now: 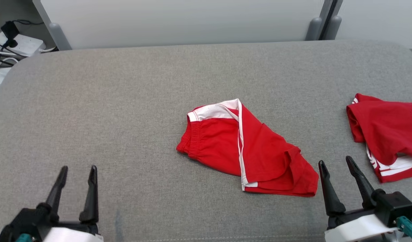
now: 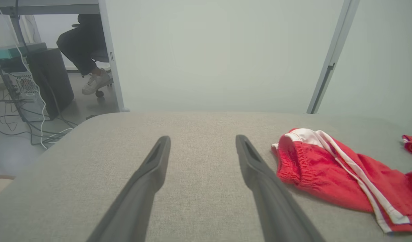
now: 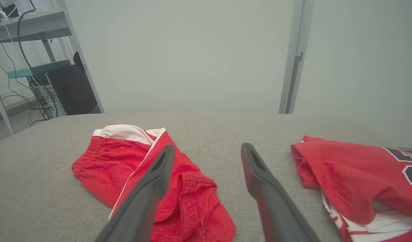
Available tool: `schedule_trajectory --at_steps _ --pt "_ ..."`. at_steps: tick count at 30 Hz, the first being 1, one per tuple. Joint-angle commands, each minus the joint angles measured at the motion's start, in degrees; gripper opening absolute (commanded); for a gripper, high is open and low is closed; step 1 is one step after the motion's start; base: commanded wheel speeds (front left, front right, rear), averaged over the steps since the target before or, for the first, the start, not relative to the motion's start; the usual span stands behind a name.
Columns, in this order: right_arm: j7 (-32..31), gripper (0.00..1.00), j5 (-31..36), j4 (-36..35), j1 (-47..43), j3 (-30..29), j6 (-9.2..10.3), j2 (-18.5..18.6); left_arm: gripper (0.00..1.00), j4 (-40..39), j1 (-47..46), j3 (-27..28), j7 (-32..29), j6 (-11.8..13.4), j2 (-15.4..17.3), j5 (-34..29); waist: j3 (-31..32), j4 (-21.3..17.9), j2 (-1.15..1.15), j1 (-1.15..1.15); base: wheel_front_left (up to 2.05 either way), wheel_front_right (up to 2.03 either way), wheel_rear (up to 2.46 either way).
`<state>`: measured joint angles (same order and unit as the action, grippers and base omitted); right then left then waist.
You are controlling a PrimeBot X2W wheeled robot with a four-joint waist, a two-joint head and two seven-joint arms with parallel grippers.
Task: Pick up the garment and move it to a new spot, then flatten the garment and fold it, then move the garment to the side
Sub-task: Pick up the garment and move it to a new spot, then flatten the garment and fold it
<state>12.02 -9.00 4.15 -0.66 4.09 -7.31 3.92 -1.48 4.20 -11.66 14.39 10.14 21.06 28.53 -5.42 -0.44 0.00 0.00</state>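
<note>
A pair of red shorts with white trim, the garment, lies folded and a little rumpled at the middle of the grey cushioned surface. The left wrist view has the garment at its right, and the right wrist view has the garment at its lower left. My left gripper hovers open near the front left, well apart from the shorts. My right gripper stands open just right of the shorts' lower corner, holding nothing.
A second red garment with white trim and lettering lies at the right edge of the surface. A pale wall panel runs behind. Cables and a power strip sit at the far left. A seated person's leg and shoe shows beyond a desk.
</note>
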Motion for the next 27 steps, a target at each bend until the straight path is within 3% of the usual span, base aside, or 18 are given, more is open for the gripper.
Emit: schedule_trajectory --at_steps 1,12,27 --pt "-0.20 1.00 0.58 -2.02 0.29 1.10 -0.18 0.25 1.00 -1.37 -1.04 1.85 0.43 -0.28 1.36 -0.33 0.67 -0.06 0.00 0.00 0.00 0.00 0.00" --pt "-1.31 1.00 0.80 -4.32 -4.33 0.11 -0.18 -0.74 1.00 -0.15 1.35 -0.84 0.02 -0.67 1.03 -0.96 4.82 -0.30 0.00 0.00 0.00 0.00 0.00" --pt "-2.53 1.00 0.69 -4.47 -4.33 1.53 -0.18 -1.00 1.00 -0.81 -0.30 -1.29 -1.13 1.28 0.39 -1.14 4.30 0.56 0.00 0.00 0.00 0.00 0.00"
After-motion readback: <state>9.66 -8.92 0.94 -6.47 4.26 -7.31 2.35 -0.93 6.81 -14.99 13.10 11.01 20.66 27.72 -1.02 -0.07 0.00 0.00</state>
